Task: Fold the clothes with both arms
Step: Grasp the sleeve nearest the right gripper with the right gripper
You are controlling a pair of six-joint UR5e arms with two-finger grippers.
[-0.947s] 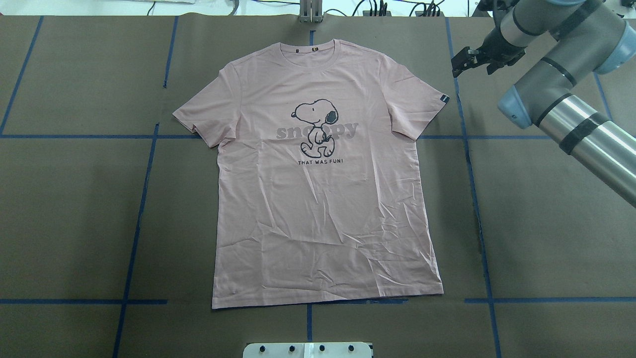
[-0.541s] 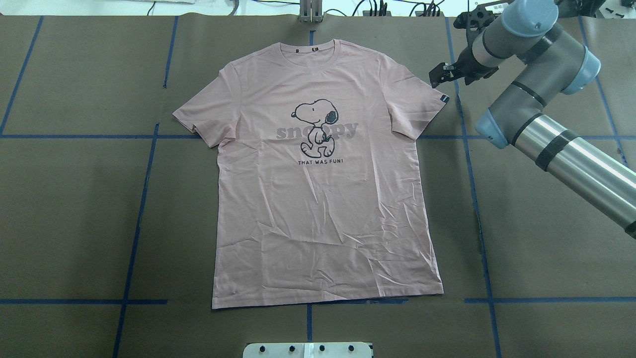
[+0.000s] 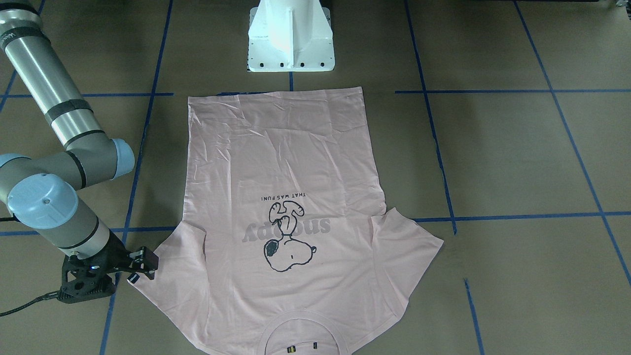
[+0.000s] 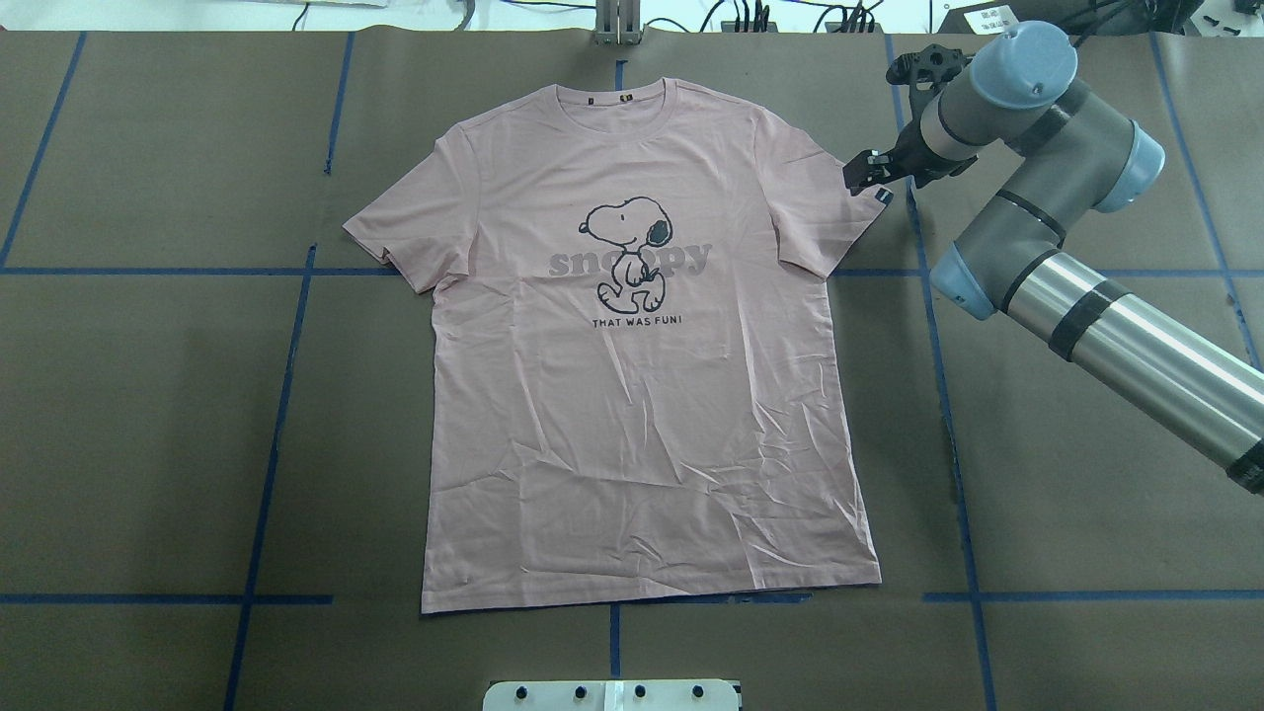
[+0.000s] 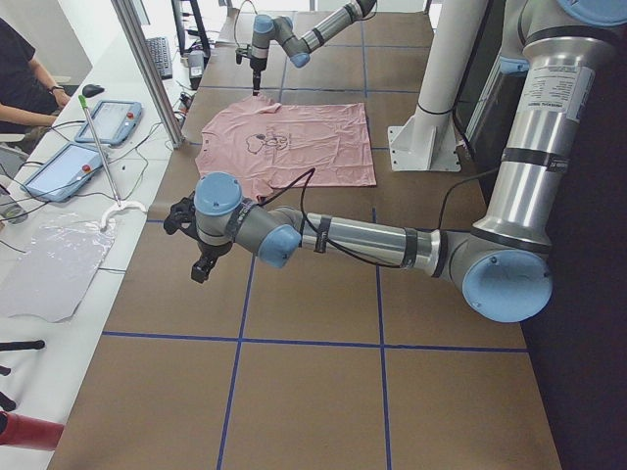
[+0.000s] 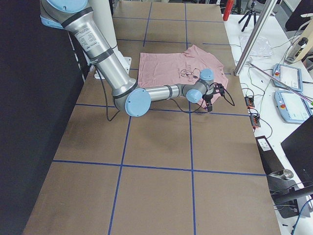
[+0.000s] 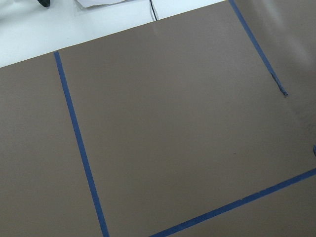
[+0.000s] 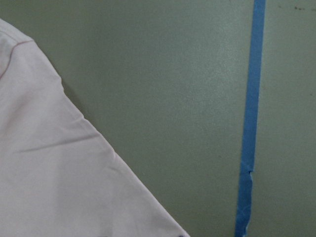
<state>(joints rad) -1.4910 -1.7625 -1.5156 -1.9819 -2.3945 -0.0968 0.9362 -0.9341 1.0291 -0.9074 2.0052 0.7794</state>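
The pale pink T-shirt (image 4: 642,395) lies flat and face up on the brown table, collar at the far side, with the cartoon dog and grey lettering showing. It also shows in the front view (image 3: 281,162). My right gripper (image 4: 861,173) hovers at the outer edge of the shirt's right sleeve, just beside the small black sleeve tag (image 4: 884,197). Its jaws look open and hold nothing; it also shows in the front view (image 3: 145,262). The right wrist view shows the sleeve edge (image 8: 59,187). My left gripper (image 5: 201,266) shows only in the exterior left view, over bare table away from the shirt; I cannot tell its state.
The white base pedestal (image 3: 291,37) stands at the near edge behind the shirt's hem. Blue tape lines (image 4: 286,395) cross the brown table cover. A side bench with tablets (image 5: 88,137) and a seated person (image 5: 24,69) lies beyond the far edge.
My right arm has swung left and lower, bringing its gripper from the bare table right of the shirt to the sleeve edge by the tag. The shirt has not moved.
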